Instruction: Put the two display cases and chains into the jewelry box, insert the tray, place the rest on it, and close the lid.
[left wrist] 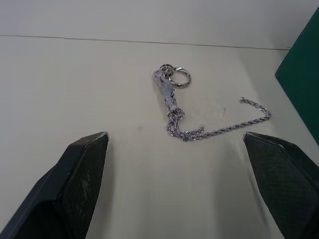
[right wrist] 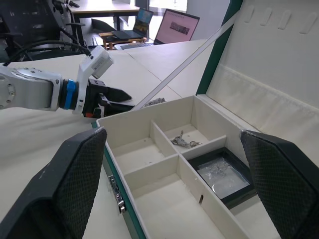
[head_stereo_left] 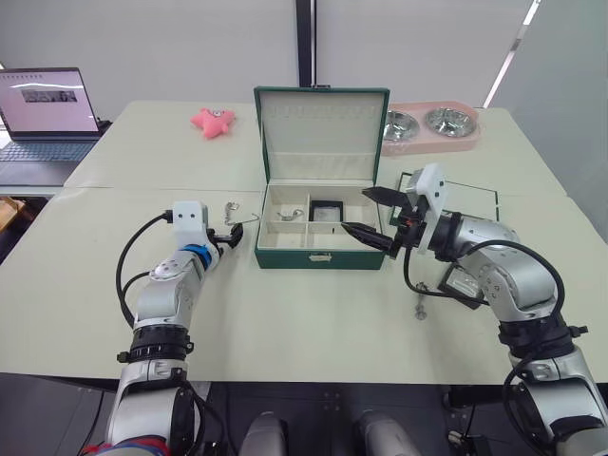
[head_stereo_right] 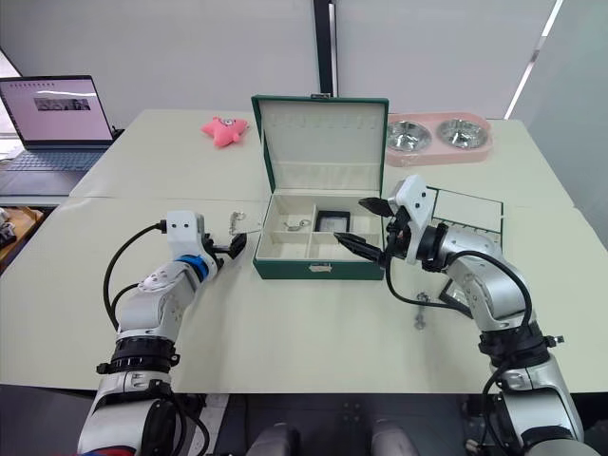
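The green jewelry box (head_stereo_left: 318, 256) stands open mid-table, lid (head_stereo_left: 321, 133) upright. One black display case (head_stereo_left: 326, 210) lies in its back right compartment, and a silver chain (head_stereo_left: 292, 215) lies in the back left one. Another chain (left wrist: 172, 102) with a ring lies on the table left of the box. My left gripper (head_stereo_left: 228, 237) is open just short of that chain. Over the box's right edge my right gripper (head_stereo_left: 356, 209) hangs open and empty. The tray (head_stereo_left: 470, 195) lies to the right of the box. A dark case (head_stereo_left: 463, 285) and a small chain (head_stereo_left: 421, 309) lie under my right forearm.
A laptop (head_stereo_left: 43, 109) sits at the far left. A pink star toy (head_stereo_left: 213, 120) lies behind the box on the left. At the back right stands a pink double bowl (head_stereo_left: 432, 128). A seam runs between the two tables.
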